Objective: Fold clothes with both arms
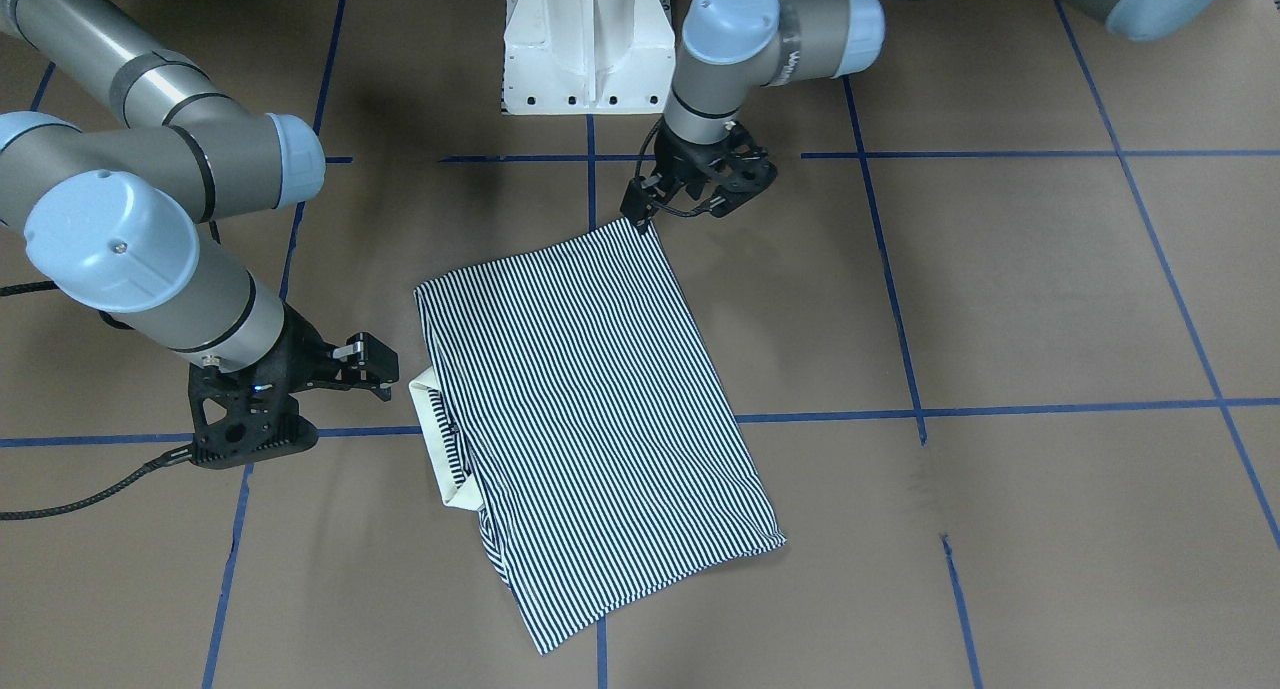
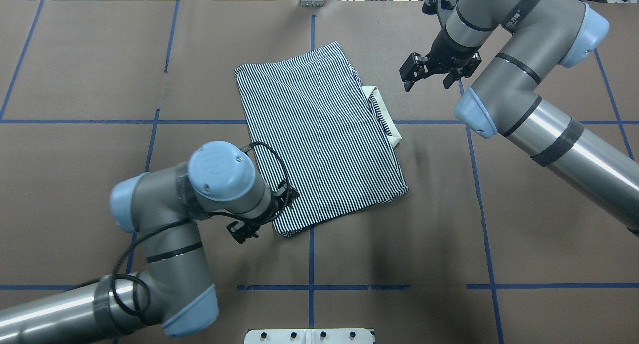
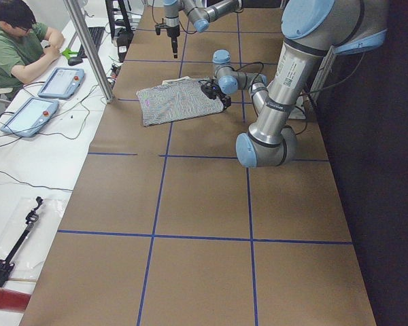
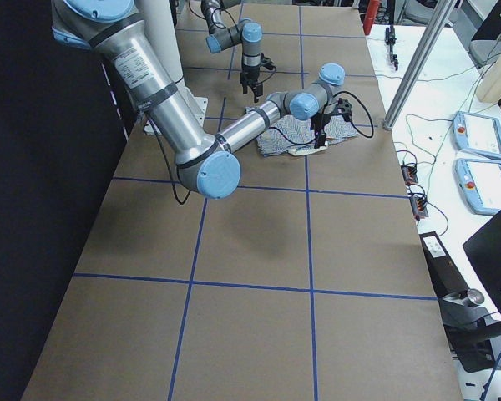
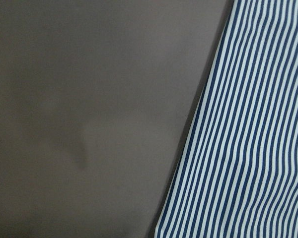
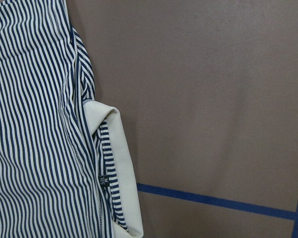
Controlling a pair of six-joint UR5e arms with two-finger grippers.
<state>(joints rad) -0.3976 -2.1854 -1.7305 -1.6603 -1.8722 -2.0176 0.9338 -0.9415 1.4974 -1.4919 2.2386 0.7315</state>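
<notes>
Now, in the front-facing view, the shirt (image 1: pixel 590 409) is lying folded flat on the surface (image 1: pixel 1050 299), its collar (image 1: pixel 430 449) poking out just beside the right gripper (image 1: pixel 378 369), which is standing spread and empty. The left gripper (image 1: pixel 668 204) is hovering at the shirt's nearest corner; it is open and holding no cloth. Overhead, the collar is lying near the right gripper (image 2: pixel 427 82) but apart, and the left gripper (image 2: pixel 259 219) is mostly hiding under its arm (image 2: pixel 219 179). In the right wrist view the collar (image 6: pixel 121 163) is sticking out past the fold. Judging by that, the next fold is calling for both grippers taking matching corners low and lifting evenly.
</notes>
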